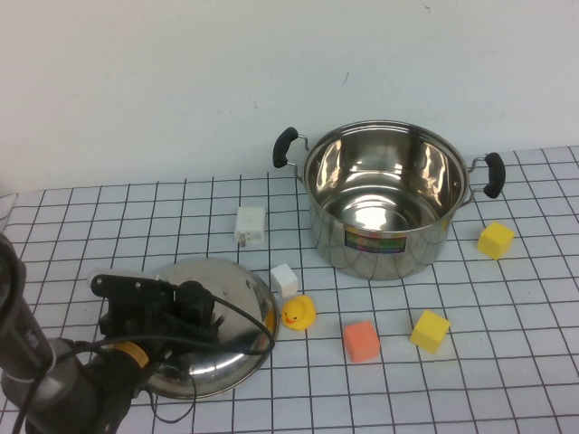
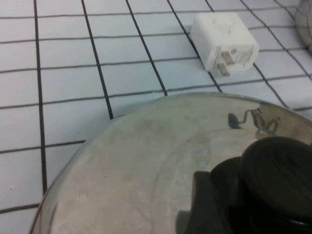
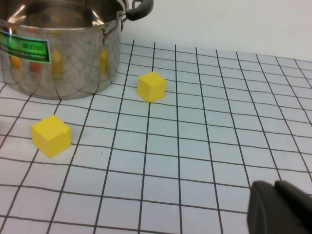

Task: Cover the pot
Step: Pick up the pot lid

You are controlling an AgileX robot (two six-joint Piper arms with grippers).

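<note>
The shiny steel pot (image 1: 389,231), with black side handles and a colourful label, stands open at the back right. It also shows in the right wrist view (image 3: 63,58). The domed steel lid (image 1: 237,294) lies at the front left. My left gripper (image 1: 194,303) is over its middle, shut on the black knob (image 2: 278,180). One finger (image 2: 204,200) presses against the knob and the other is hidden. My right gripper (image 3: 280,207) is shut and empty, raised over the table to the right of the pot, outside the high view.
A white plug adapter (image 1: 251,224) lies behind the lid. A white cube (image 1: 284,279) and a yellow duck (image 1: 298,313) sit beside the lid's right rim. An orange cube (image 1: 361,341) and two yellow cubes (image 1: 430,330) (image 1: 495,240) lie near the pot.
</note>
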